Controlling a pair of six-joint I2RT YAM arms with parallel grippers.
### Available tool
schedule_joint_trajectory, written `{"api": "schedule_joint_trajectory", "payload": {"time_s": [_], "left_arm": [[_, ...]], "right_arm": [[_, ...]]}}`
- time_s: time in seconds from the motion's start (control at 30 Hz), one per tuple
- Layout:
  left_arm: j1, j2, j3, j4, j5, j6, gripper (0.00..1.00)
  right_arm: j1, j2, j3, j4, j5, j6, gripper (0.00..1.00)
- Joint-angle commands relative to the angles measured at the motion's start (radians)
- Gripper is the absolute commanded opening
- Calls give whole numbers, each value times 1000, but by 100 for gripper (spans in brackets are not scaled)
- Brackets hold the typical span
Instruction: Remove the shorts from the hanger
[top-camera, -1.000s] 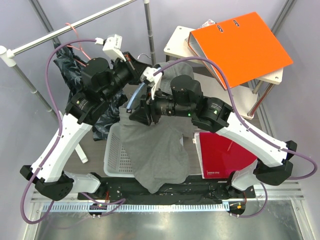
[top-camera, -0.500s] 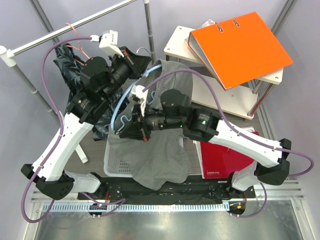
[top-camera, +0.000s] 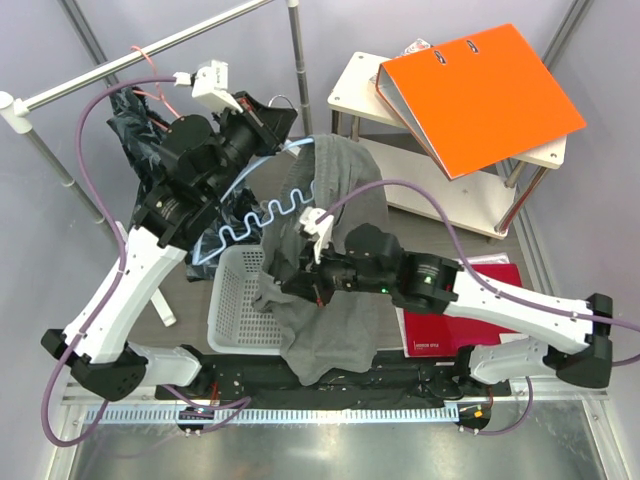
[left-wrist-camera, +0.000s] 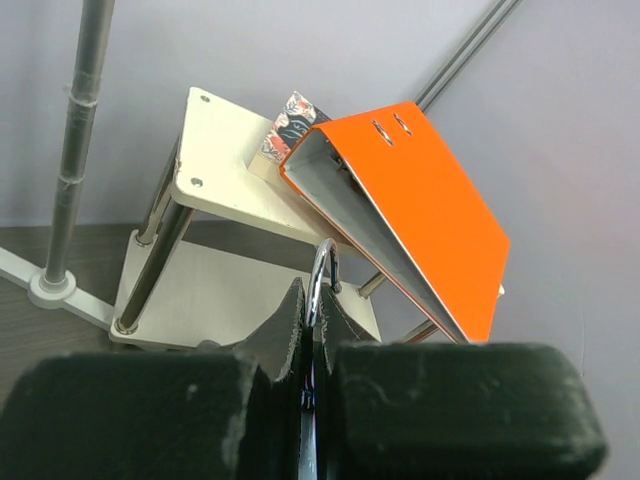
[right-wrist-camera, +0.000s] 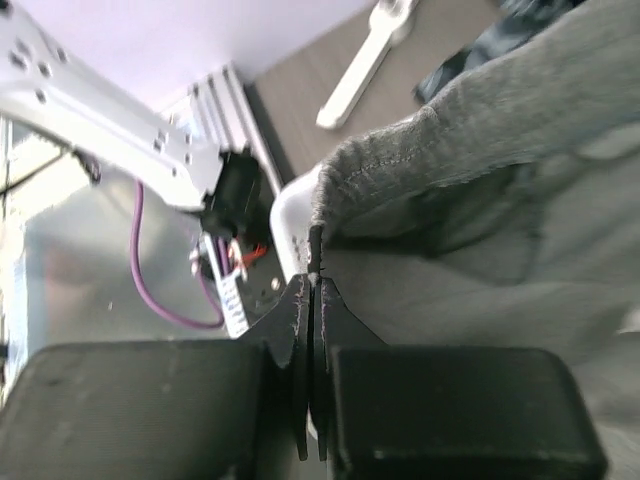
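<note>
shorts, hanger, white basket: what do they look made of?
Shorts: grey knit fabric, matte, likely cotton jersey; it drapes softly and shows a stitched hem.
Hanger: pale blue and glossy with a wavy bar, probably plastic or coated wire; its hook is shiny bare metal.
Basket: white moulded plastic, judging by its perforated grid walls.

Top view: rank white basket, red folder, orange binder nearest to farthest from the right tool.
From the right tool, shut on the grey shorts:
1. white basket, just to its left.
2. red folder, off to its right.
3. orange binder, far back right.
</note>
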Motion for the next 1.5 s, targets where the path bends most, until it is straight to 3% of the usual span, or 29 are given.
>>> {"api": "schedule_joint_trajectory", "payload": {"time_s": [0.0, 0.23, 0.4, 0.47, 0.7, 0.8, 0.97, 1.13, 1.33, 1.47], "left_arm": [[4, -113, -3, 33, -27, -20, 0], [6, -239, 58, -349, -116, 51, 0], [4, -235, 203, -617, -70, 4, 0], [6, -256, 204, -650, -51, -13, 0], [4, -455, 29, -586, -147, -13, 0], [4, -544, -23, -538, -151, -13, 0], [4, -615, -34, -552, -156, -15, 0], [6, -693, -54, -556, -162, -7, 0], [4, -764, -69, -598, -219, 4, 0], [4, -784, -80, -619, -260, 31, 0]], "right_arm": [[6, -72, -5, 71, 207, 12, 1], [8, -161, 1, 62, 292, 9, 1], [8, -167, 30, 3, 330, -33, 1], [6, -168, 24, -4, 385, -49, 1], [6, -162, 78, 9, 391, -41, 1], [6, -146, 177, -6, 404, -70, 1], [6, -48, 493, -41, 361, -139, 1], [8, 75, 751, -2, 177, -146, 1], [8, 161, 888, 210, -57, -75, 1], [6, 262, 1016, 328, -92, -40, 1]]}}
